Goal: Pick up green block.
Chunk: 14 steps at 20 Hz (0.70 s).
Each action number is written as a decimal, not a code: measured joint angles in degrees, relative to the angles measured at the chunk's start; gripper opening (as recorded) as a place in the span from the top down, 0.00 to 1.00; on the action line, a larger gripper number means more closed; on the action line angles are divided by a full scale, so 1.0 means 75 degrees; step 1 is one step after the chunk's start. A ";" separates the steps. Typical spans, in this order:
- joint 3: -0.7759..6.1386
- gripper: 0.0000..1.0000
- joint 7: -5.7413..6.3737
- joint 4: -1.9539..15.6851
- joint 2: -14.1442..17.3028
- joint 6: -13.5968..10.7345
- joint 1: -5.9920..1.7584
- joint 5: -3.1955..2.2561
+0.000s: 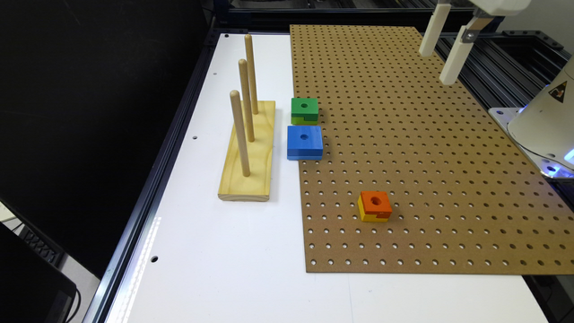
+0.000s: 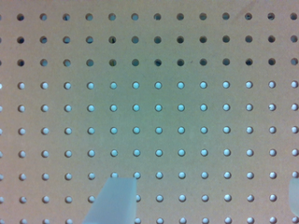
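While the white table (image 1: 215, 278) spreads under everything, the brown pegboard (image 1: 403, 148) covers most of its side toward the exterior view's right, and it is over the far corner of this board that the gripper (image 1: 441, 67) hangs, high up and well clear of the surface. Its two pale fingers (image 1: 455, 60) stand apart with nothing between them; the wrist view agrees, showing one fingertip (image 2: 114, 200) and the edge of the other at the opposite border, with bare perforated board in the wide gap. Next in size, the wooden peg stand (image 1: 251, 152) sits on the table beside the board. At the board's edge nearest that stand lie the blue block (image 1: 305, 142) and, just behind it and almost touching, the green block (image 1: 304, 111), flat, hole upward. So the target lies well apart from the fingers, toward the exterior view's left and lower down. Being square, it offers no long axis; I judge the faces turned away from its blue neighbour the safer grip.
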 joint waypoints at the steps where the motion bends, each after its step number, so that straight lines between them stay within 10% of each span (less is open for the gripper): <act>1: 0.0000 0.00 -0.0003 0.0000 0.0000 0.0002 -0.0020 -0.0004; 14: 0.0000 0.00 -0.0144 0.0083 0.0005 0.0058 -0.0277 -0.0017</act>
